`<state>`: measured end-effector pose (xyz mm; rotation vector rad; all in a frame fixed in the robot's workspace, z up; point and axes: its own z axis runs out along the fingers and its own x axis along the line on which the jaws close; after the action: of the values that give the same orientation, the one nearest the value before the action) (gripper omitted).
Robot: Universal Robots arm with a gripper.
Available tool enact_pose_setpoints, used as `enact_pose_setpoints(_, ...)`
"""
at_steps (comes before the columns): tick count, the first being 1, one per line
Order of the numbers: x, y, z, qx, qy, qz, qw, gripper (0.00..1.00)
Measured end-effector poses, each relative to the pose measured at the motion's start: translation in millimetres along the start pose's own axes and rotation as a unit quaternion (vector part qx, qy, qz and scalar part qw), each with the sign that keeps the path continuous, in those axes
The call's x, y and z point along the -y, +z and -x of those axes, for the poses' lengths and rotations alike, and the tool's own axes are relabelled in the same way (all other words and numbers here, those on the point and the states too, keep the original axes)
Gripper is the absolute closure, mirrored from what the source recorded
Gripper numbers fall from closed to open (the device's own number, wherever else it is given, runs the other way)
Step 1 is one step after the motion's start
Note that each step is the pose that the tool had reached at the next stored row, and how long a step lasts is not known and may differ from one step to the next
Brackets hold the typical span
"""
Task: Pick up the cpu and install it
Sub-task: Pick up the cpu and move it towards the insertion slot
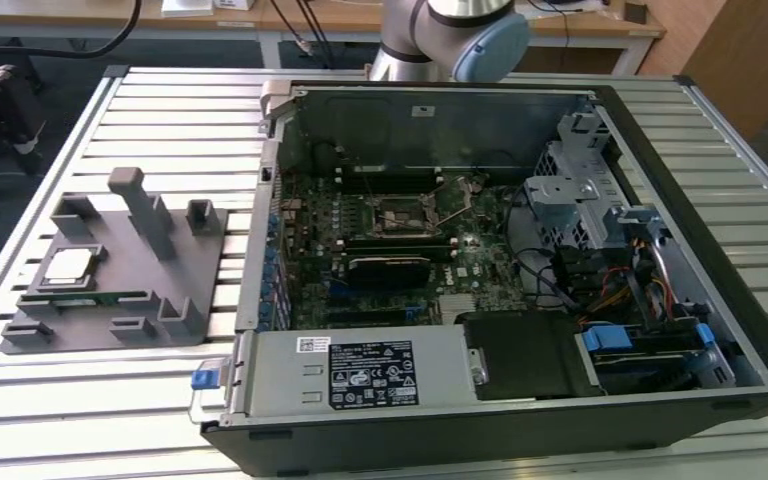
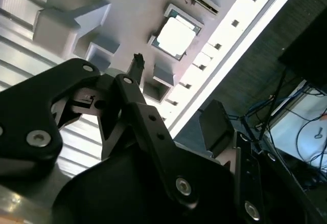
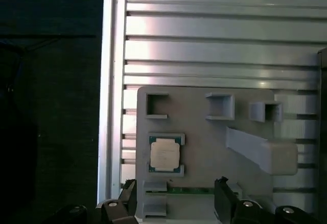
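On the slatted metal table [image 1: 157,120], at the exterior view's left, a grey fixture plate [image 1: 157,290] with upright blocks was observed. The cpu [image 1: 67,265] was found lying flat on this plate, silver top upward, seated in a shallow recess near the plate's outer edge. A green memory stick [image 1: 84,298] was noted lying on the same plate, just beside the cpu. No contact between the cpu and any tool was recorded.

Further along, at the middle of the exterior view, an opened computer case [image 1: 491,430] was seen on its side, with the motherboard [image 1: 384,260] exposed. The processor socket [image 1: 398,215] was observed near the board's centre. A labelled metal power unit [image 1: 357,375] was set along the case's near edge. Behind the case, part of the robot arm [image 1: 451,30] was seen. At the exterior view's right, a drive cage [image 1: 571,210] and bundled cables were noted inside the case.

In both wrist views the gripper [image 3: 174,192] [image 2: 176,93] was recorded above the fixture plate [image 3: 204,132] [image 2: 133,14], its black fingers [image 3: 223,193] [image 2: 137,65] spread apart with nothing held between them. The cpu [image 3: 165,155] [image 2: 176,36] was seen near the fingertips, apart from them and ungrasped, resting in its recess
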<state>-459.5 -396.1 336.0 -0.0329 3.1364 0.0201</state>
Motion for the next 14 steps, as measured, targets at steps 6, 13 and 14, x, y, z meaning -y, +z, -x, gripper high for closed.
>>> enact_pose_setpoints(6,-0.3,11.0,-17.2,0.0001,-0.001,0.0003,1.0000,0.30)
enact_pose_setpoints(13,-0.2,21.7,-19.9,0.0003,-0.001,0.0057,1.0000,0.30)
enact_pose_setpoints(14,0.0,23.5,-20.2,0.0003,-0.001,0.0059,1.0000,0.30)
